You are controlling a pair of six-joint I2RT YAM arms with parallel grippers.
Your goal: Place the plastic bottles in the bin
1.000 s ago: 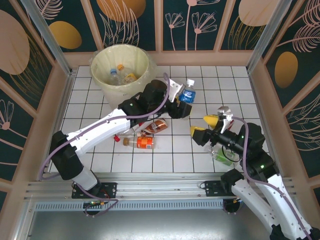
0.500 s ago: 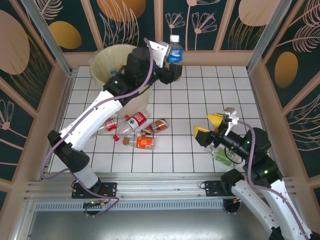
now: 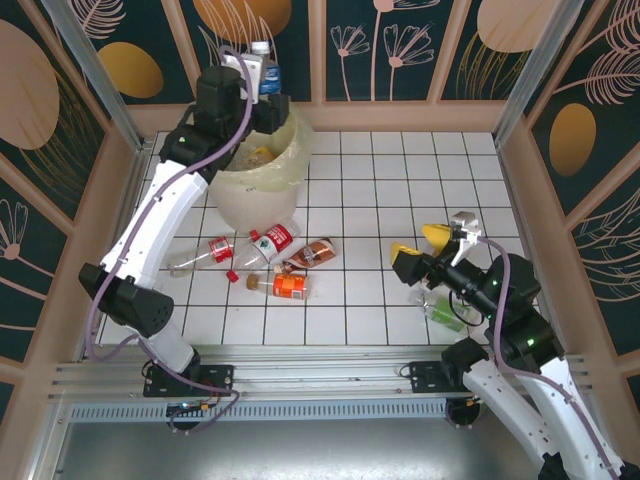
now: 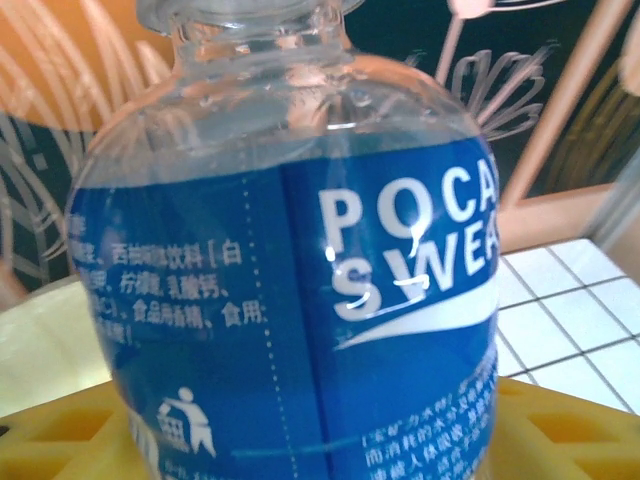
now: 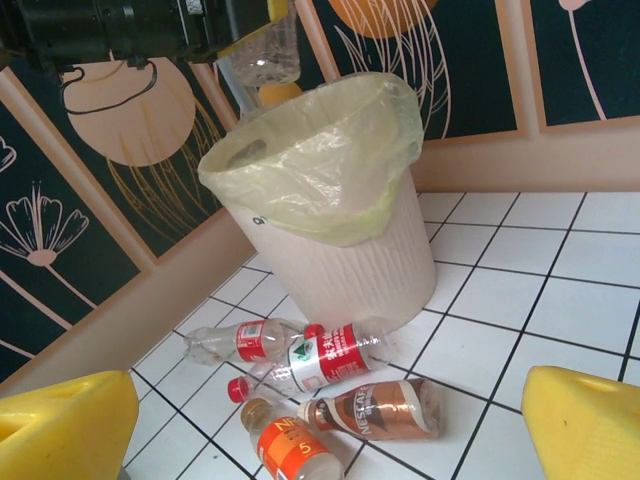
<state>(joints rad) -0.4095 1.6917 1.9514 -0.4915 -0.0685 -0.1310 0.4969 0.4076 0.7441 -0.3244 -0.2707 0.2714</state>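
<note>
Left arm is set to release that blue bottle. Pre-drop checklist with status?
1. Grip: left hand holds the blue-label bottle: ok.
2. Bottle fully inside the rim line of the bin: cannot tell. It hangs near the far rim.
3. Bin upright, liner over the rim: ok.
4. Drop path: right hand is open and well away from the bin, by the green bottle: ok.
5. Space left inside the bin: cannot tell, the arm covers the opening.
6. The loose bottles lie on the tiles, clear of the bin's mouth: ok.
</note>
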